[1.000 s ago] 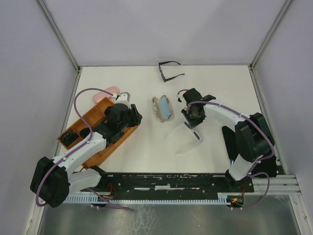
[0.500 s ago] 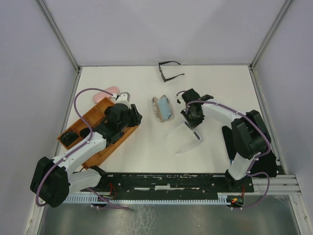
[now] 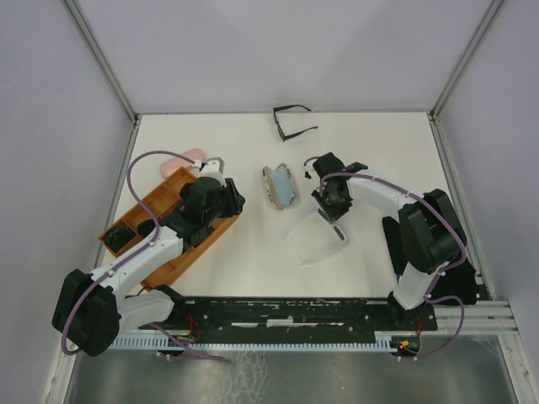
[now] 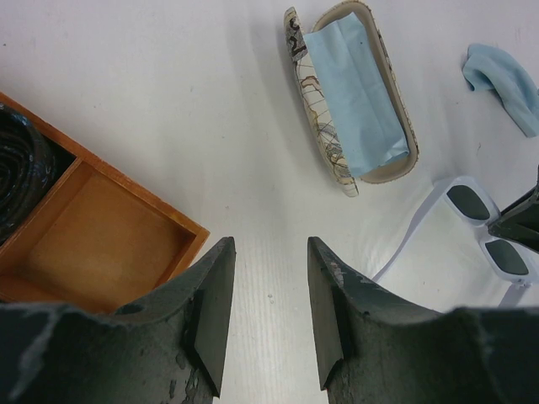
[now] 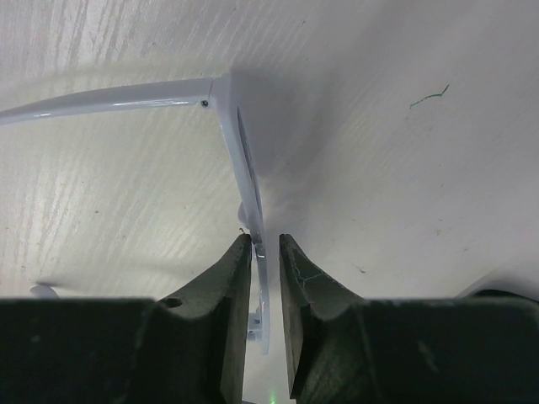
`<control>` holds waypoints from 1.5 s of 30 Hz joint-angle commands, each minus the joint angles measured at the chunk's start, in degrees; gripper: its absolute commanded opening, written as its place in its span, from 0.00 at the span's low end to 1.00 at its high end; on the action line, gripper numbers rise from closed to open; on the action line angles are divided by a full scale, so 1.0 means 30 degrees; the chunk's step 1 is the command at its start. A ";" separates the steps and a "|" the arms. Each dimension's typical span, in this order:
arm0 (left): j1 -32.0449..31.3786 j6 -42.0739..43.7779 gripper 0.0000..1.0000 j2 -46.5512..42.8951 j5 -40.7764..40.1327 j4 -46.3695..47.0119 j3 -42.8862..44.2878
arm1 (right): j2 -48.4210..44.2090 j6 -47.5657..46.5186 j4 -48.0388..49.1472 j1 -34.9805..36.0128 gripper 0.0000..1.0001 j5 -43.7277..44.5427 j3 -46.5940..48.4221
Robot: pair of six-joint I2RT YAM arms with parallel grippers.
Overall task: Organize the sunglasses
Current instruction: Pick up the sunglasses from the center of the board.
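Note:
White-framed sunglasses [image 3: 318, 237] with dark lenses lie on the table right of centre, arms pointing toward the near edge. My right gripper [image 3: 328, 209] is down on their front. In the right wrist view the jaws [image 5: 265, 240] are slightly open around the thin white frame [image 5: 244, 160]. The left wrist view shows these sunglasses [image 4: 476, 220] too. A thin black-framed pair [image 3: 293, 123] lies at the far edge. My left gripper [image 3: 229, 200] is open and empty over the right end of the wooden tray [image 3: 173, 252]; the open jaws [image 4: 269, 248] hang over bare table.
The tray [image 4: 126, 244] holds dark items at its left end [image 3: 126, 236]. An open patterned case [image 3: 280, 186] lined in pale blue lies at centre. A pink case [image 3: 187, 158] lies beyond the tray. A light-blue cloth [image 4: 505, 76] lies near the right arm.
My right gripper has edged slightly left at the white sunglasses. The left arm has not moved.

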 commanded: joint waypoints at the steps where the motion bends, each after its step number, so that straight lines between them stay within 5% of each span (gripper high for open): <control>1: 0.0118 -0.0677 0.47 -0.0051 -0.0168 0.0253 0.0778 | 0.0144 -0.0219 -0.0230 -0.0092 0.28 0.0282 0.0616; 15: 0.0091 -0.0649 0.47 -0.0095 -0.0249 0.0214 0.0754 | 0.0497 -0.0226 -0.0018 -0.0096 0.24 -0.0141 0.0668; 23: 0.0103 -0.0648 0.47 -0.0120 -0.0225 0.0187 0.0798 | 0.0154 -0.0321 0.0045 -0.0098 0.13 -0.0177 0.0513; 36: 0.0074 -0.0257 0.48 0.0316 0.1176 -0.0852 0.2531 | -0.4198 0.0283 0.1086 0.0594 0.00 -0.1599 -0.1295; 45: -0.1193 -0.0410 0.48 0.1427 0.0889 -0.1671 0.4339 | -0.7526 0.2387 0.4662 0.3352 0.00 0.1784 -0.3321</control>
